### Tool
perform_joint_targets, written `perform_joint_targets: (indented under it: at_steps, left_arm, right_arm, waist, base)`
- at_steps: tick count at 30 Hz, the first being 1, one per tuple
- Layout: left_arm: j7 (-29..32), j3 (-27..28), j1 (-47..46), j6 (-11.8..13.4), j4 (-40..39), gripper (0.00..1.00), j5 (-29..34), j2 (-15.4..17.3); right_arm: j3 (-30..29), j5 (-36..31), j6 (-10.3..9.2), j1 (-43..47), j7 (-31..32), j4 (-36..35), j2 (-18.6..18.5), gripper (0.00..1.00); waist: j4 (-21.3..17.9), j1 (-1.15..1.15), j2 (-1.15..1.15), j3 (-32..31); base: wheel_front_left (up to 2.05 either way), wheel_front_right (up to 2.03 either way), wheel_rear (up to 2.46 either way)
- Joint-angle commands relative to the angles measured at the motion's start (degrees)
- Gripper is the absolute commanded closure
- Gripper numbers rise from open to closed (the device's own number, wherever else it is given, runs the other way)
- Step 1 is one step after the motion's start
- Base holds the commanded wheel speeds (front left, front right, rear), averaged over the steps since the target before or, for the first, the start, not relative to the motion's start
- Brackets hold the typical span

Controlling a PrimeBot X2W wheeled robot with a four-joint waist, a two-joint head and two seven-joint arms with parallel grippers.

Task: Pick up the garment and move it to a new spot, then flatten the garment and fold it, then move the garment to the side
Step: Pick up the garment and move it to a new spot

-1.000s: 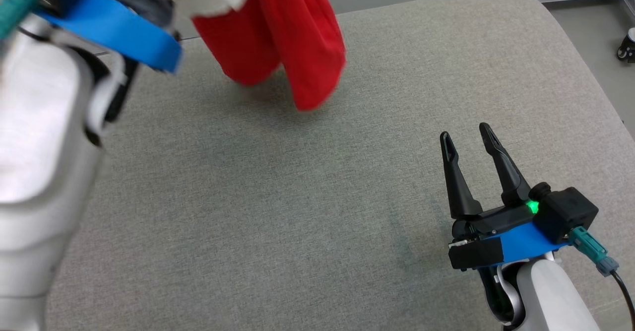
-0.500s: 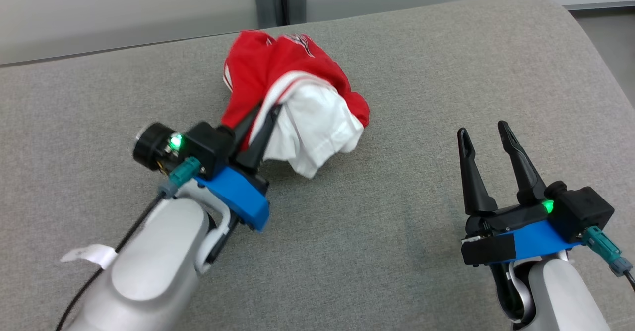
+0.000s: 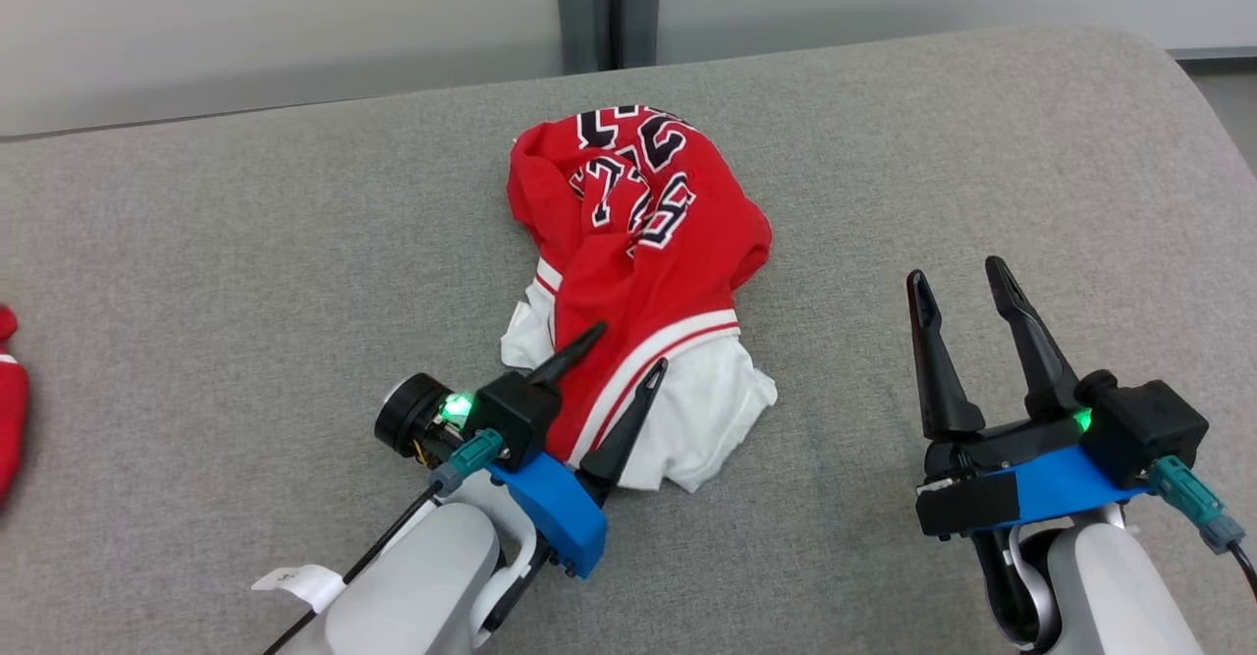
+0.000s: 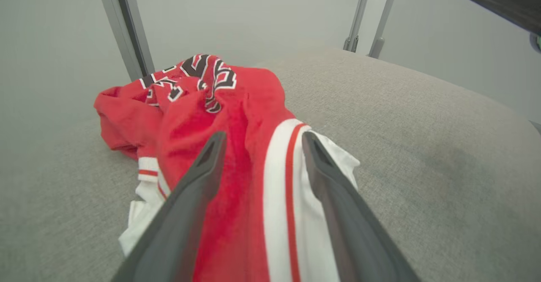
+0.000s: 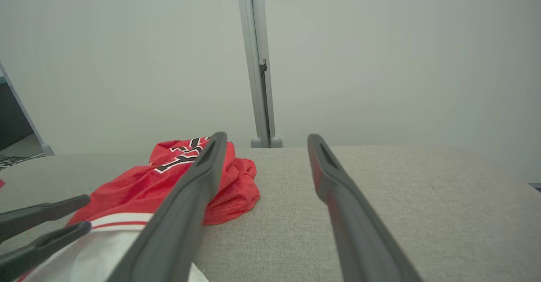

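A few seconds ago the left gripper [image 3: 630,346] had its two dark fingers pinched together in the white part of the crumpled red-and-white jersey with black-and-white numbers [image 3: 638,243]. Now those fingers stand well apart and clamp nothing. Before that the jersey hung in the air. It now lies in a heap on the grey woven-fabric pad [image 3: 245,272], around the middle and somewhat nearer the far edge than the near one. The printed numbers have turned uppermost at the far end of the heap, and the white part with its red-striped band lies at the end toward the near edge. The head camera has shifted between these pictures.

In the left wrist view, the left gripper [image 4: 263,138] reaches over the jersey [image 4: 236,104], with red cloth and the white band showing between and under its spread fingers. The pad [image 4: 422,146] stretches away bare to the right.

The right gripper [image 3: 956,270] is spread wide as before and empty, over the pad's near right part and well apart from the jersey. From its wrist, the right gripper [image 5: 267,137] points toward the far edge of the pad [image 5: 380,180]. The jersey [image 5: 127,189] and the left gripper [image 5: 86,211] are off to one side.

Count: one jersey, two grippers, one piece of red cloth [image 3: 8,409] at the pad's left edge, and two grey round-topped posts [image 3: 574,17] beyond the far edge.
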Motion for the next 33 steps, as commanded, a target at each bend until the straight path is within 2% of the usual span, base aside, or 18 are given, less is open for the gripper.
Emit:
perform_joint_targets:
  at_steps: [1, 8, 17, 25, 33]
  left_arm:
    - [-0.53, 1.27, -1.38, 0.78, -0.71, 0.0, 0.5, -0.06]
    - [-0.72, 7.27, 0.9, 3.36, -6.24, 0.0, 1.93, 1.15]
    - [-0.74, 21.13, 8.66, 7.16, -13.97, 0.0, 4.44, 3.64]
    - [-0.71, 31.92, 15.73, 8.22, -17.81, 0.0, 7.07, 3.8]
    - [-0.71, 37.98, 22.11, 7.6, -18.27, 0.0, 10.04, 2.52]
  right_arm:
    - [-0.24, -0.15, 0.01, 0.98, -0.18, 0.51, -0.03, 0.0]
    - [-0.65, -0.58, 0.01, 2.06, -0.17, 1.42, -0.03, 0.0]
    - [-1.42, -1.37, 0.01, 3.7, -0.17, 2.48, -0.03, 0.0]
    - [-2.32, -2.69, 0.01, 5.09, -0.17, 3.19, -0.04, 0.0]
    - [-2.91, -3.35, 0.01, 6.71, -0.17, 3.48, -0.04, 0.0]
  waist:
    - [0.54, 0.0, 0.0, -0.58]
    - [2.69, 0.0, 0.0, -2.76]
    - [6.66, 0.0, 0.0, -5.71]
    - [9.94, 0.0, 0.0, -7.85]
    - [11.34, 0.0, 0.0, -9.55]
  base:
    - [0.0, 0.0, 0.0]
    - [0.0, 0.0, 0.0]
    - [0.0, 0.0, 0.0]
    - [0.0, 0.0, 0.0]
    - [0.0, 0.0, 0.0]
